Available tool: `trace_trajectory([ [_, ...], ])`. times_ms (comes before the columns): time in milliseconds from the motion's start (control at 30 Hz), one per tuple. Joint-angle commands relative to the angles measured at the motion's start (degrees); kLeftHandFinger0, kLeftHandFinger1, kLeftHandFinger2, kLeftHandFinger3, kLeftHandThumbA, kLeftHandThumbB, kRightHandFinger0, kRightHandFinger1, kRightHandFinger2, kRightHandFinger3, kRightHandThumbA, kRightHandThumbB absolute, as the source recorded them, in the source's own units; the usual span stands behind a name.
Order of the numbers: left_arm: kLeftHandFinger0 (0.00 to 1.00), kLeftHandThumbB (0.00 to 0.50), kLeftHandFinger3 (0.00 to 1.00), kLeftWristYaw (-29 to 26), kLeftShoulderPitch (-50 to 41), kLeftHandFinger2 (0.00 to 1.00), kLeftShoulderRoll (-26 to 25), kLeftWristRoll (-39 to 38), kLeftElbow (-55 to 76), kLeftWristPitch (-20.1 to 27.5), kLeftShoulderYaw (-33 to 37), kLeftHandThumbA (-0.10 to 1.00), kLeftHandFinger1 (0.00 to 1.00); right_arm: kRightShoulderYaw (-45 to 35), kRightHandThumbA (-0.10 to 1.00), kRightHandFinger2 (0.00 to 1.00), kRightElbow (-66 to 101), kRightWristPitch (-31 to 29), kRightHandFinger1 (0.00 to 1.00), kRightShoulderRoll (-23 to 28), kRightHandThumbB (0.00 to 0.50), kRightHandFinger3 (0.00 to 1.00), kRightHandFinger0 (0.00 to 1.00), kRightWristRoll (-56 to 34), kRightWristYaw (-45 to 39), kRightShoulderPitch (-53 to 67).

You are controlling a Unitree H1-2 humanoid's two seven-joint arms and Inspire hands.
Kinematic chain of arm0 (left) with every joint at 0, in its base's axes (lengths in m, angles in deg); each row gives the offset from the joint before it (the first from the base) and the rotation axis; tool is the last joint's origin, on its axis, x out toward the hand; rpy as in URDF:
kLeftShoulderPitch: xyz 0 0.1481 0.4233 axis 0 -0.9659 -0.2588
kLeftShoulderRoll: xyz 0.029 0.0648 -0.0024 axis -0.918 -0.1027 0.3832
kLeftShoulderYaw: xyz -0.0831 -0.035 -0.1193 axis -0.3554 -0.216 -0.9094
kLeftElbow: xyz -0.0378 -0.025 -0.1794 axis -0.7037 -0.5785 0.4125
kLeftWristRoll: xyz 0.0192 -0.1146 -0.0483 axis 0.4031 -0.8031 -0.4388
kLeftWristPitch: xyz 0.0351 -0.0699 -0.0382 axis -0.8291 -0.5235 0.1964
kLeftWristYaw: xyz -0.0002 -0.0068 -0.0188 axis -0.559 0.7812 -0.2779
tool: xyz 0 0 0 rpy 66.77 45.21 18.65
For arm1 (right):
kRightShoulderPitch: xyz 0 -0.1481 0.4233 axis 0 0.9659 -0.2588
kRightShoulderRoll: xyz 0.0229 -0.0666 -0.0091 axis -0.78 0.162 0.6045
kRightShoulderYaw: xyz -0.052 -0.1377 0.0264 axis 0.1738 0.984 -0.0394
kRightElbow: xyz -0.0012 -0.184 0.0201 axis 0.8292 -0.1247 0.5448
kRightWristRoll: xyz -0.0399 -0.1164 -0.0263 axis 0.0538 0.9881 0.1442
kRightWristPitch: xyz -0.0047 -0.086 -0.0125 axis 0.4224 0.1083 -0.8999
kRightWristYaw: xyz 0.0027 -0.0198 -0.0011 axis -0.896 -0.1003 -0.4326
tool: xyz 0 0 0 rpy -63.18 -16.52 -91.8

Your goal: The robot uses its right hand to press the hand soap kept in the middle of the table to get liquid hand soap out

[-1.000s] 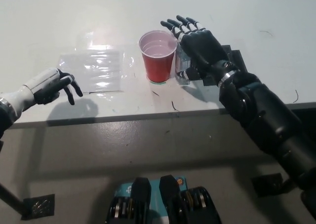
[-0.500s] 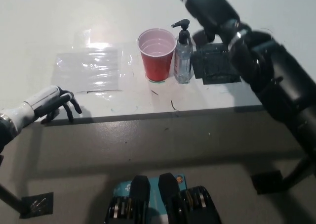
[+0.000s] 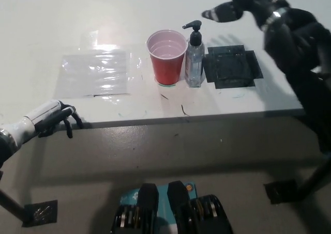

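A clear hand soap bottle (image 3: 194, 61) with a black pump head stands upright near the middle of the white table (image 3: 62, 17). It touches the right side of a red cup (image 3: 167, 57). My black right hand (image 3: 239, 2) hovers high at the picture's top right, above and to the right of the pump, apart from it. It is open and holds nothing, with one finger (image 3: 216, 13) pointing left and the rest cut off by the top edge. My white left hand (image 3: 50, 119) rests at the table's front left edge, open, fingers drooping over the edge.
A flat black tray (image 3: 230, 67) lies just right of the bottle. A clear plastic sheet (image 3: 98, 71) lies left of the cup. The table's front edge runs across the middle, with grey floor (image 3: 170, 156) below.
My right hand has lifted off the bottle and swung up to the top right, uncovering the pump. My left hand has lowered onto the table's front edge.
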Motion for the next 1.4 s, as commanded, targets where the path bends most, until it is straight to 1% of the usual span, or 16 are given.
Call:
trace_trajectory([
  [0,0.01,0.314,0.59,-0.6,0.4,0.27,-1.3,-0.2,1.4,1.0,-1.2,1.00,0.00,-4.7,1.00,1.00,7.1,2.8,1.00,3.9,0.434,1.00,1.00,-3.6,-3.1,1.3],
  [100,0.03,0.304,0.61,-0.7,0.1,0.27,-1.4,-0.3,1.4,0.9,-1.6,1.00,0.01,-7.2,1.00,1.00,10.5,4.1,1.00,5.1,0.447,1.00,1.00,-4.8,-4.0,3.6],
  [133,0.06,0.299,0.61,-0.4,0.1,0.28,-1.6,-0.2,1.7,0.6,-1.5,1.00,0.03,-9.3,1.00,1.00,13.0,4.1,1.00,6.2,0.432,1.00,1.00,-6.2,-3.7,6.0],
  [400,0.15,0.291,0.60,-0.6,-0.8,0.30,-1.7,-0.4,2.4,0.5,-2.3,1.00,0.06,-18.9,1.00,1.00,22.8,8.3,1.00,7.8,0.495,1.00,1.00,-11.0,-3.8,20.3],
  [433,0.22,0.285,0.62,-0.6,-1.0,0.33,-1.9,-0.1,2.6,0.1,-2.2,1.00,0.08,-20.4,1.00,1.00,23.8,7.9,1.00,7.4,0.496,1.00,1.00,-11.7,-2.7,23.4],
  [600,0.18,0.319,0.60,-1.1,-1.2,0.32,-1.5,0.7,3.1,-0.4,-2.0,1.00,0.06,-23.8,1.00,1.00,26.9,8.9,1.00,5.9,0.500,1.00,1.00,-12.9,-1.4,31.6],
  [700,0.16,0.306,0.61,-0.9,-1.2,0.30,-1.5,0.1,2.7,-0.1,-2.3,1.00,0.06,-25.3,1.00,1.00,27.6,9.4,1.00,4.8,0.500,1.00,1.00,-13.6,-0.5,35.4],
  [800,0.14,0.302,0.62,-1.0,-1.0,0.30,-1.2,-0.2,2.5,-0.3,-2.7,1.00,0.06,-26.6,1.00,1.00,26.8,8.0,1.00,3.9,0.482,1.00,1.00,-14.4,0.9,38.1],
  [833,0.14,0.297,0.61,-1.1,-1.0,0.30,-1.4,0.0,2.4,0.3,-2.5,1.00,0.06,-26.9,1.00,1.00,26.5,7.9,1.00,3.7,0.456,1.00,1.00,-14.4,1.1,39.2],
  [967,0.10,0.328,0.61,-1.2,-1.1,0.29,-1.3,-0.2,2.5,0.3,-2.9,1.00,0.04,-28.4,1.00,1.00,24.8,7.8,1.00,2.1,0.395,1.00,1.00,-15.5,2.3,43.4],
  [1067,0.09,0.331,0.61,-1.5,-1.2,0.29,-1.2,0.2,2.5,0.6,-2.9,1.00,0.04,-28.8,1.00,1.00,23.5,6.1,1.00,1.4,0.375,1.00,1.00,-16.0,3.6,44.9],
  [1100,0.11,0.324,0.60,-1.7,-1.1,0.27,-1.0,-0.1,2.1,0.8,-3.1,1.00,0.03,-29.3,1.00,1.00,22.2,4.6,1.00,0.8,0.342,1.00,1.00,-16.3,5.0,46.3],
  [1133,0.11,0.324,0.59,-1.6,-1.1,0.27,-1.0,-0.1,2.1,0.8,-3.1,1.00,0.03,-29.3,1.00,1.00,22.2,4.5,1.00,0.8,0.339,1.00,1.00,-16.3,5.1,46.3],
  [1200,0.21,0.326,0.60,-1.9,-1.2,0.29,-1.2,1.1,2.6,0.6,-2.7,1.00,0.05,-29.8,1.00,1.00,20.0,2.4,1.00,0.2,0.302,1.00,1.00,-16.5,7.1,47.7],
  [1233,0.24,0.327,0.60,-1.9,-1.2,0.29,-1.2,1.0,2.5,1.0,-2.7,1.00,0.04,-29.9,1.00,1.00,20.0,3.5,1.00,0.0,0.317,1.00,1.00,-16.4,7.1,48.3],
  [1367,0.19,0.321,0.60,-1.8,-1.2,0.30,-0.9,0.4,2.4,0.5,-3.2,1.00,0.05,-29.8,1.00,1.00,17.5,1.4,1.00,0.1,0.284,1.00,1.00,-15.8,9.1,49.7],
])
